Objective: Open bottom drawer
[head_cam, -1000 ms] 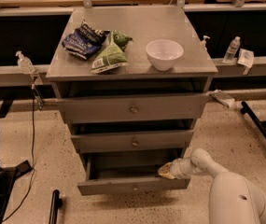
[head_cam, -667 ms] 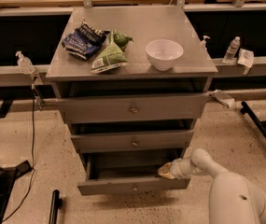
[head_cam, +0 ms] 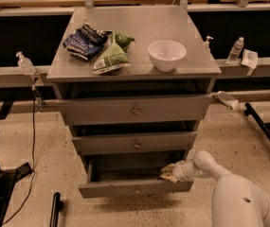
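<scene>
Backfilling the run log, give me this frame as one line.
task: open bottom drawer | drawer: pulled out, inside visible | gripper: at drawer's right end, just behind its front

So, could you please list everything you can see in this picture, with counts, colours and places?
cabinet: one, grey metal, centre, standing on the speckled floor
top drawer: one, grey, just under the cabinet top
middle drawer: one, grey, below the top drawer
bottom drawer: one, grey, lowest, pulled partly out
bowl: one, white, right side of the cabinet top
blue bag: one, left side of the cabinet top
green bag: at least one, beside the blue bag
water bottle: one, clear, right ledge
pump bottle: one, clear, left ledge
arm: one, white, lower right
gripper: one, pale, inside the bottom drawer's right end
</scene>
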Available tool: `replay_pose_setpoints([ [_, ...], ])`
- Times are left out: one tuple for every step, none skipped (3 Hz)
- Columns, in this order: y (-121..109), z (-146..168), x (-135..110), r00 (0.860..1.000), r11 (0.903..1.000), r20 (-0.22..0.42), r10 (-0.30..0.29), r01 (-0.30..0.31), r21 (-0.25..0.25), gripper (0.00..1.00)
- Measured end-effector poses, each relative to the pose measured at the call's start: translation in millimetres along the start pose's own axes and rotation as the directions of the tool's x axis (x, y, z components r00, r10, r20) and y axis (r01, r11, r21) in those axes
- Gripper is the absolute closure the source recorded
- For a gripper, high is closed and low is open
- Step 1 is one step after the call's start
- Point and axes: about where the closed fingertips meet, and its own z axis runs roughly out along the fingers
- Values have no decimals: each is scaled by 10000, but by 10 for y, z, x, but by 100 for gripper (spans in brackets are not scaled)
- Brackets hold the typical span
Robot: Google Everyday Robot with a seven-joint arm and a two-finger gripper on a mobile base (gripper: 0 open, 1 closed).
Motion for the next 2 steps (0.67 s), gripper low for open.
replay_pose_setpoints([
  [-6, 8, -6, 10000, 10000, 1, 1, -1, -5, 0],
  [1, 20, -20, 10000, 10000, -21, -69, 69, -35, 3],
])
